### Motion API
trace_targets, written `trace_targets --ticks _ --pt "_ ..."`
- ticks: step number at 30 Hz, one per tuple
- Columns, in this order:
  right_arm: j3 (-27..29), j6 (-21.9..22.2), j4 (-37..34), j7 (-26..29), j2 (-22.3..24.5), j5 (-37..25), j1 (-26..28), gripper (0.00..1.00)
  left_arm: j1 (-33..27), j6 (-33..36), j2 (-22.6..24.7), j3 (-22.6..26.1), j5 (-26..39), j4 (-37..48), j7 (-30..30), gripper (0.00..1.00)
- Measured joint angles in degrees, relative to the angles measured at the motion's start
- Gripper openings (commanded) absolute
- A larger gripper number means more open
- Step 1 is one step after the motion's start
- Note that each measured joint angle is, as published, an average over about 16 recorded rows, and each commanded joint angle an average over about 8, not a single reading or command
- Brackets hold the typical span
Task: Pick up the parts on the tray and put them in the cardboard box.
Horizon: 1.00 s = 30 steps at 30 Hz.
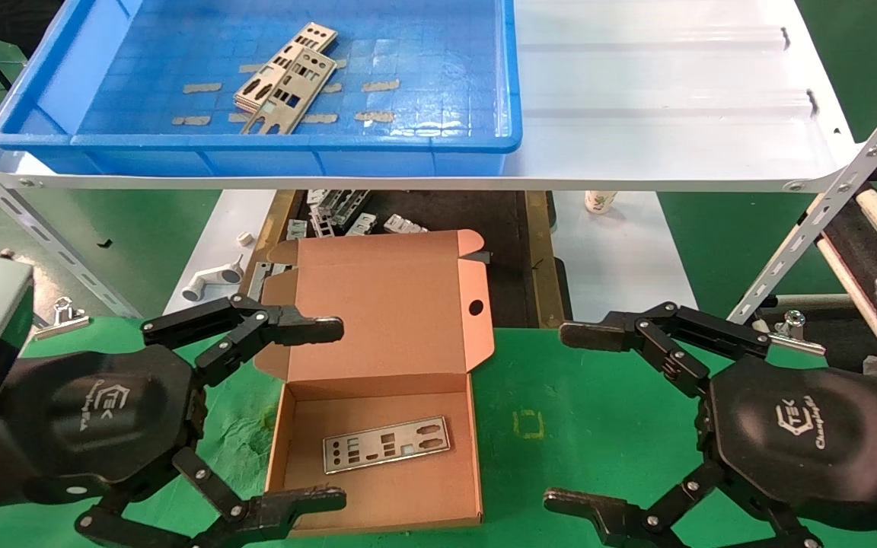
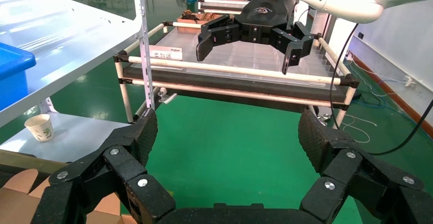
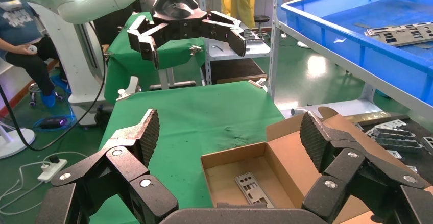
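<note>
On both open hands (image 1: 332, 411) (image 1: 568, 415), a "TEK" logo, perhaps "Changingtek".

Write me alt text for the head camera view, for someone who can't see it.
An open cardboard box on a green table holds one part; more parts lie in the blue tray on the white shelf above. The left end effector and right end effector hover open either side.

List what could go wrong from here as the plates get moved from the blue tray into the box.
1. The parts in the tray overlap in a stack, so a grasp may lift two or drop one.
2. The cardboard box has its lid standing open toward the shelf; a descending arm could knock it.
3. The left gripper and right gripper, both open, flank the box and could nudge it.
</note>
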Motion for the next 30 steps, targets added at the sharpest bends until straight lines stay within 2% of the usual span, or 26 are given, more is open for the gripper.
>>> trace_targets --ticks 30 --pt "0.0 0.0 0.0 0.0 0.0 -0.03 0.0 1.0 0.0 0.0 0.0 0.0 0.0 0.0 0.0 1.0"
